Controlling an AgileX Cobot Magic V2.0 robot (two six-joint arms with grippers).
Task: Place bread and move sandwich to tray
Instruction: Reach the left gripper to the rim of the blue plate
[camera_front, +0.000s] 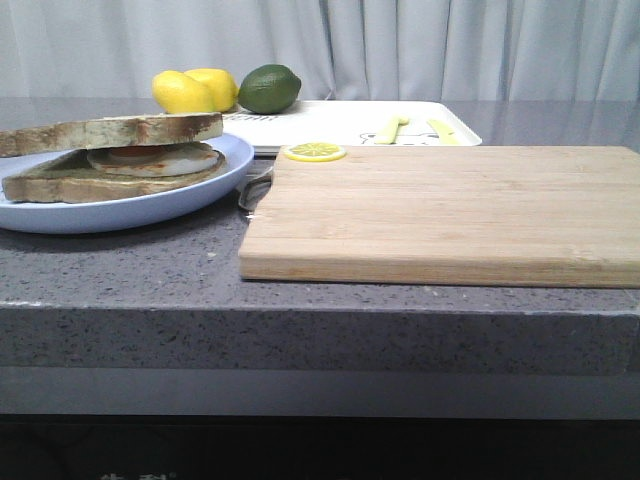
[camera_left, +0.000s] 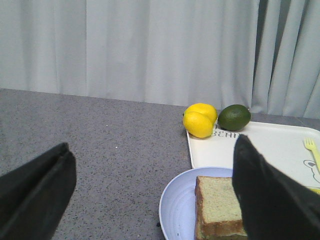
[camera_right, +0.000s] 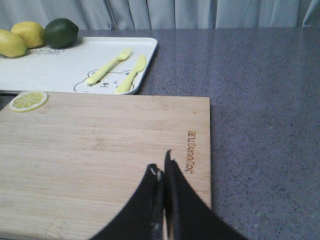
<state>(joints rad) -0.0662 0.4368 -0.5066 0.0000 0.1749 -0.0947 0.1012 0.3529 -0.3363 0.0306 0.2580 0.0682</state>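
Observation:
The sandwich (camera_front: 110, 155) sits on a pale blue plate (camera_front: 150, 210) at the front left. The bread (camera_front: 110, 130) is its top slice and lies over the fried egg. In the left wrist view the bread (camera_left: 217, 205) shows its golden-brown toasted face on the plate (camera_left: 177, 210). My left gripper (camera_left: 152, 145) is open wide above the plate's left side and holds nothing. The white tray (camera_front: 340, 125) lies behind the plate, toward the back. My right gripper (camera_right: 161, 162) is shut and empty over the wooden cutting board (camera_right: 100, 150). Neither gripper shows in the front view.
The cutting board (camera_front: 450, 210) fills the front right, with a lemon slice (camera_front: 314, 152) on its far left corner. Two lemons (camera_front: 195, 90) and an avocado (camera_front: 269, 88) stand at the tray's back left. A yellow fork (camera_right: 110, 66) and knife (camera_right: 131, 75) lie on the tray.

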